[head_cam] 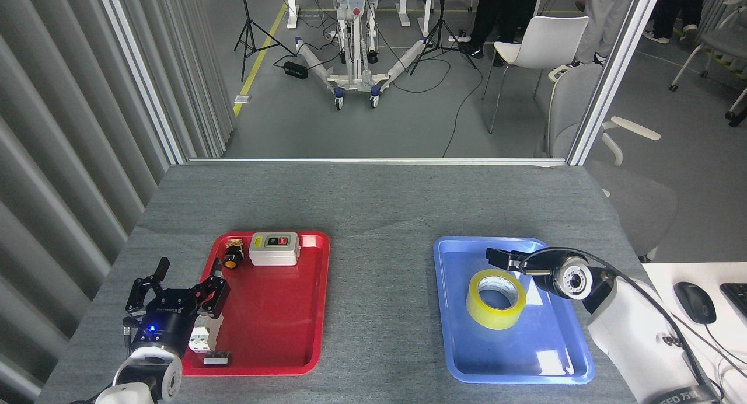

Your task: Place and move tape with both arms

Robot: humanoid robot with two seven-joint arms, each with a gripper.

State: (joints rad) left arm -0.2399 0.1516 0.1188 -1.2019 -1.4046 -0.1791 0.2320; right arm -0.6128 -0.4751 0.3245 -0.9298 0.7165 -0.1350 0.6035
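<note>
The tape (496, 299), a yellow roll with a white core, lies flat in the blue tray (461, 345), towards its far half. My right gripper (503, 259) hovers just behind and to the right of the roll, apart from it. Its black fingers point left, open, with nothing between them. My left gripper (189, 271) hangs over the left rim of the red tray (292, 334). Its claws are spread open and empty, and a blue light glows on its body.
The red tray holds a grey switch box (274, 249), a yellow-capped push button (232, 258), a small white part (200, 340) and a small dark part (216, 358). A computer mouse (694, 302) lies on a white desk at the right. The grey table ends at a metal frame behind.
</note>
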